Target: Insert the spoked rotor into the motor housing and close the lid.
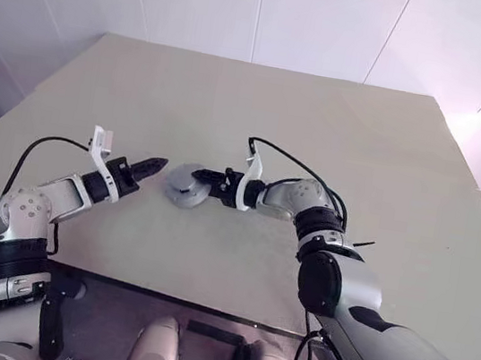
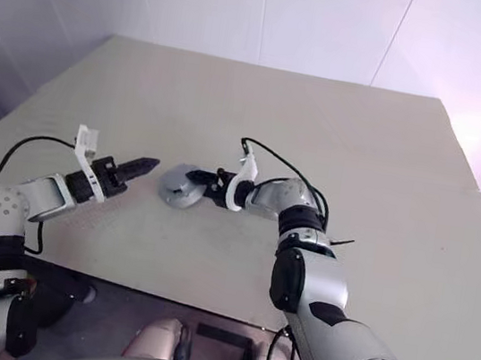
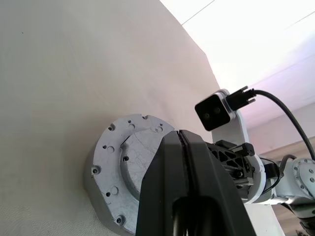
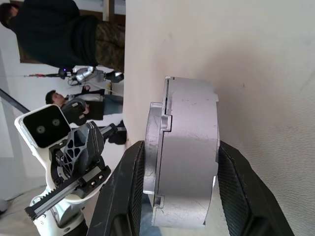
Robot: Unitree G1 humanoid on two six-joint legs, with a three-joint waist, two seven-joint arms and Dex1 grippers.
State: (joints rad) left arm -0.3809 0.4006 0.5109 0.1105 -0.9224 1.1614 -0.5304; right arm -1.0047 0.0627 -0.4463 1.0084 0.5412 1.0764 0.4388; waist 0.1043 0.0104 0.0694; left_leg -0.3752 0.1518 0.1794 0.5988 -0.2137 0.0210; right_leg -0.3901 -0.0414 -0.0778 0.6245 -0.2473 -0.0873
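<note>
The table lies bare across its far half and along both sides, open to passage. Near its middle front, a grey metal housing clamped in the right gripper blocks the way. The left gripper, fingers closed, hangs just beside it, narrowing the gap between.

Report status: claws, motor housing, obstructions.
Left claw shut, empty, pointing at the part. Right claw clamped across the grey motor housing, held flat above the table. Nothing else between the claws.
</note>
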